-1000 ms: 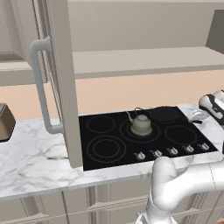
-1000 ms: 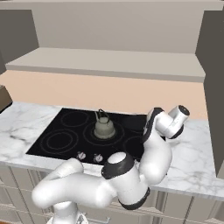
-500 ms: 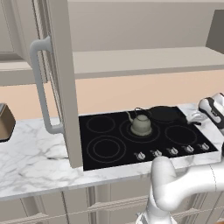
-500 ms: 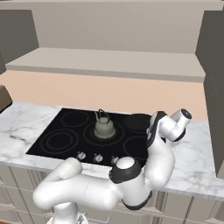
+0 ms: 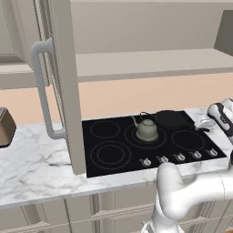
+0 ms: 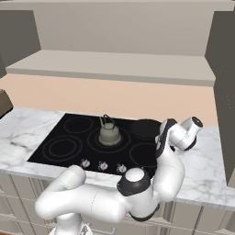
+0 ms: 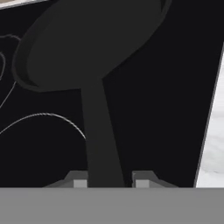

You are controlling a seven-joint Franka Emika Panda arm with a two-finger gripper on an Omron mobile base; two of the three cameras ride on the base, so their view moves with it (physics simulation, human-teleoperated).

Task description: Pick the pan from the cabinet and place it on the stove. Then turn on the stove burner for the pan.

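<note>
The black pan point(image 5: 170, 118) point(image 6: 144, 128) sits on the back right ring of the stove point(image 5: 127, 150) point(image 6: 78, 124). Its long handle point(image 7: 103, 140) points toward the hand. My gripper point(image 7: 111, 183) point(image 5: 203, 127) is low at the stove's right edge and straddles the end of that handle. A thin gap shows between the handle and one fingertip point(image 7: 142, 182), so the jaws stand slightly open. The cabinet point(image 5: 150, 63) point(image 6: 114, 64) above has its door point(image 5: 63, 91) swung open and a bare beige shelf.
A grey-green kettle point(image 5: 146, 129) point(image 6: 109, 133) stands on the stove's middle ring, just left of the pan. Silver knobs point(image 5: 179, 157) point(image 6: 102, 165) line the stove's front edge. A toaster point(image 5: 4, 127) sits at the far left on the marble counter point(image 5: 36, 168).
My fingers have eased slightly apart around the pan's handle. The hand has shifted a little to the right. The pan stays put on the stove.
</note>
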